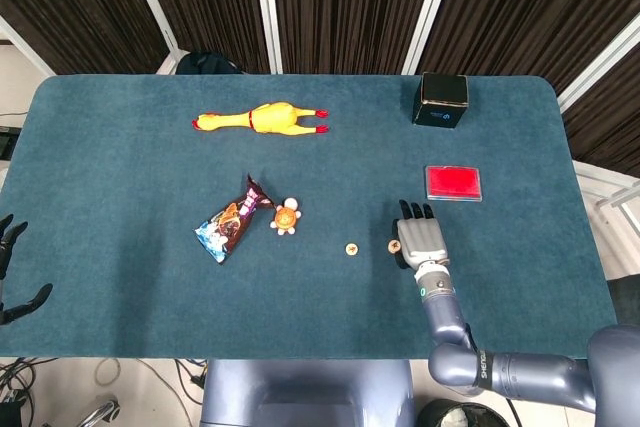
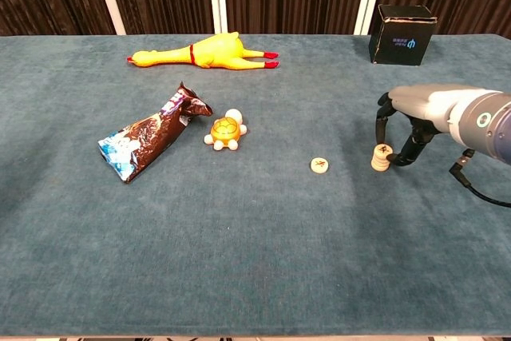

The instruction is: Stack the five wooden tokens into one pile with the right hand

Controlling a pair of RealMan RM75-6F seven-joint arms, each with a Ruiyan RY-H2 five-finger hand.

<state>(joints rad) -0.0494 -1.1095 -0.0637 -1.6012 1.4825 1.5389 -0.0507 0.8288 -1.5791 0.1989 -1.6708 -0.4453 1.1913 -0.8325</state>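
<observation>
On the blue bench [image 2: 239,261] the right hand [image 2: 415,113] arches over a short pile of wooden tokens [image 2: 381,156], its fingers [image 2: 381,121] spread and curled down on either side of the pile, but whether they touch it I cannot tell. One more token [image 2: 320,165] lies flat by itself near the pile, on the side toward the toy turtle [image 2: 226,132] and the snack bag [image 2: 152,141]. The left hand [image 1: 12,272] is held above the bench's left end with fingers apart, holding nothing, while a rubber chicken [image 2: 204,52], a black box [image 2: 404,33] and a red pad [image 1: 453,183] sit farther back.
</observation>
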